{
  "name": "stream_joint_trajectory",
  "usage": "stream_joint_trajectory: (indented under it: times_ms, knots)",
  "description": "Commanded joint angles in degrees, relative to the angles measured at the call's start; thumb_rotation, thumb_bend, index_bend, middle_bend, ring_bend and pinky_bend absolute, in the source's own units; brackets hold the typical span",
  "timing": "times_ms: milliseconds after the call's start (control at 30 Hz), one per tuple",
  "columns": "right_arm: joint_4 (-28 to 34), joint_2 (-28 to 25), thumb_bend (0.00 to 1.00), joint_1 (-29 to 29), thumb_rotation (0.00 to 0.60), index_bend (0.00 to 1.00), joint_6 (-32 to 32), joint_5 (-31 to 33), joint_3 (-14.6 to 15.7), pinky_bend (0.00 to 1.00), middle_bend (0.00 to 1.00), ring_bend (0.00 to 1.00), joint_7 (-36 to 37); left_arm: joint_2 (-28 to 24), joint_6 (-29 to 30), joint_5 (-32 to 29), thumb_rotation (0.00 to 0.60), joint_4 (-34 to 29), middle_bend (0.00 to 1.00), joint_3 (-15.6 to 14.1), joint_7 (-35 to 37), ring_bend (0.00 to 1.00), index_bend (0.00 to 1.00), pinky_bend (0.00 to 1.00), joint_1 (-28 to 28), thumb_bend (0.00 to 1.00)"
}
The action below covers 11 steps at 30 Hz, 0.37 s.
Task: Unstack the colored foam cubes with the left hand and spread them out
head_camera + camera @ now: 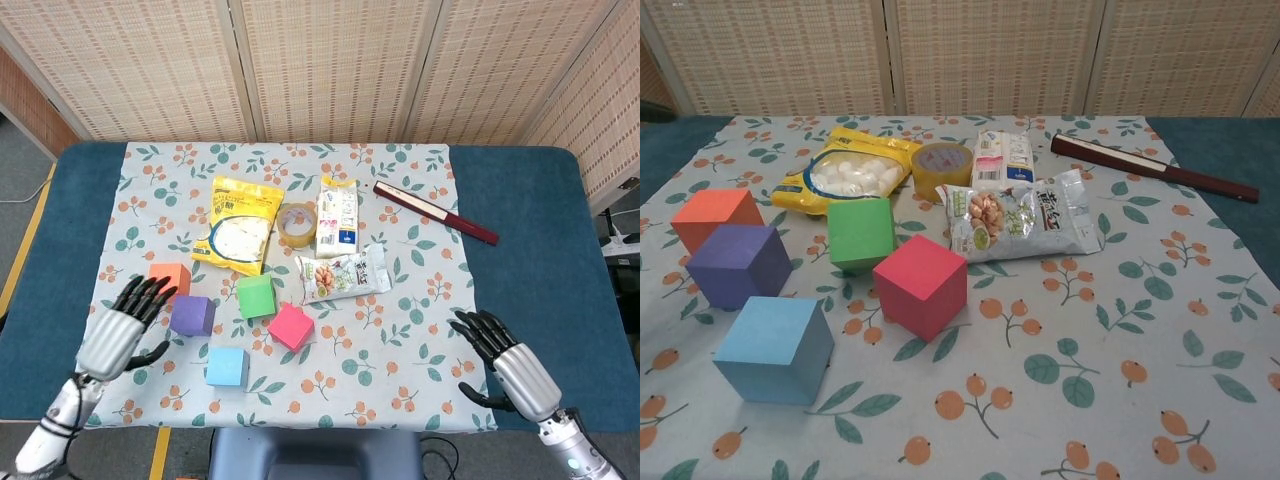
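— What's the room like from where you sit?

— Woven reed screens at the far side, and in front of me a blue table under a cloth printed with leaves and orange berries.

— And your fingers?

— My left hand hovers at the near left edge of the cloth, fingers spread and holding nothing. My right hand hangs off the near right corner, also splayed and empty. Neither shows in the chest view.

— Where are the cubes?

— All flat on the cloth, none on top of another. The orange cube and purple cube are just beside my left fingertips, the orange one a little farther. The blue cube is nearest me, the green cube sits toward the middle, and the pink cube is right of it, turned at an angle.

— So what's left?

— I'd judge the unstacking finished. If more spreading is wanted, I'd nudge the purple away from the orange, since from the chest view they look close. I'd close gently, because foam squashes, and lift rather than drag so the cloth doesn't bunch.

— Anything else out there?

— Farther off: a yellow snack bag, a tape roll, a small carton, a nut packet, and a dark red stick at the far right.
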State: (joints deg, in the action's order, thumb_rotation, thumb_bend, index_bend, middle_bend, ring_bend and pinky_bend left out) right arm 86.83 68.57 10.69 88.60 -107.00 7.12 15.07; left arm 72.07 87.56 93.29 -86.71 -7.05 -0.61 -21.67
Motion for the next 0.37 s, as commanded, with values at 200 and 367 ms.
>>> stream_joint_trajectory:
  times_ms: [200, 367]
  knots:
    - [0.91, -0.02, 0.18, -0.69, 0.600, 0.00, 0.20, 0.42, -0.09, 0.00, 0.00, 0.00, -2.62, -0.06, 11.87, 0.28, 0.600, 7.45, 0.00, -2.02, 0.02, 0.00, 0.00, 0.00, 13.38, 0.31]
    - [1.22, -0.15, 0.18, -0.87, 0.600, 0.00, 0.24, 0.65, -0.25, 0.00, 0.00, 0.00, -3.43, -0.62, 10.73, -0.65, 0.600, 7.10, 0.00, -0.38, -0.08, 0.00, 0.00, 0.00, 13.95, 0.31]
